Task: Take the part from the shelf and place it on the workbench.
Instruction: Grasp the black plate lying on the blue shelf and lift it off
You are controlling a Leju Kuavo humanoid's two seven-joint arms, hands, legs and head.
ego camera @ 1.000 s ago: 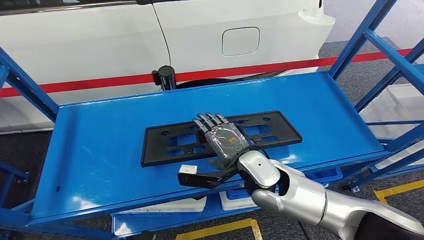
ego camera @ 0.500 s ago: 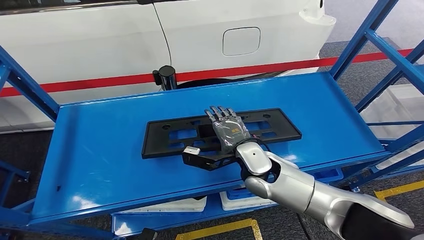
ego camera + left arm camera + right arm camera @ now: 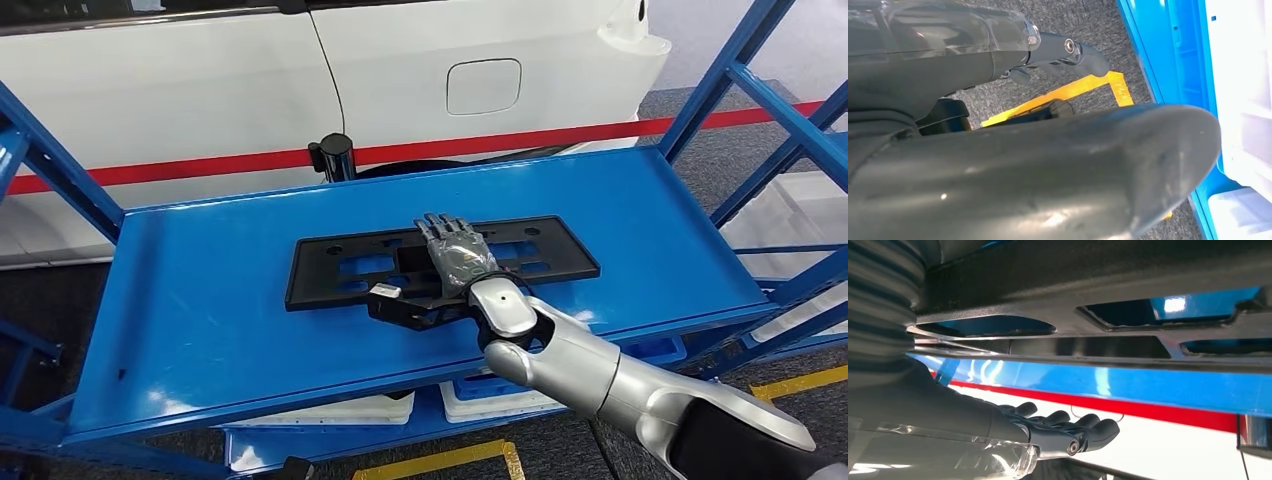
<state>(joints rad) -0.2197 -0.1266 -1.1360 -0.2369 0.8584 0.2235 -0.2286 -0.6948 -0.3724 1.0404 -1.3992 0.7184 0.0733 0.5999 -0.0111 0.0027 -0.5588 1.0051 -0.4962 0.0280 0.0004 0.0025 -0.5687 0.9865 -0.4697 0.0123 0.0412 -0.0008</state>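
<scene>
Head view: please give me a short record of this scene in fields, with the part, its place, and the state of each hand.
part: black plastic frame with cut-outs, lying flat
place: on the blue shelf
right hand: above the frame's middle, fingers extended; contact unclear
left hand: hanging beside the rack over grey floor, holding nothing
background: white car, red barrier belt

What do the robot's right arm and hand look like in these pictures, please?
The right arm is glossy silver with rounded joint shells and a dark section near the picture's edge. The right hand has dark grey fingers, a clear glossy cover over its back and a small green marking.
</scene>
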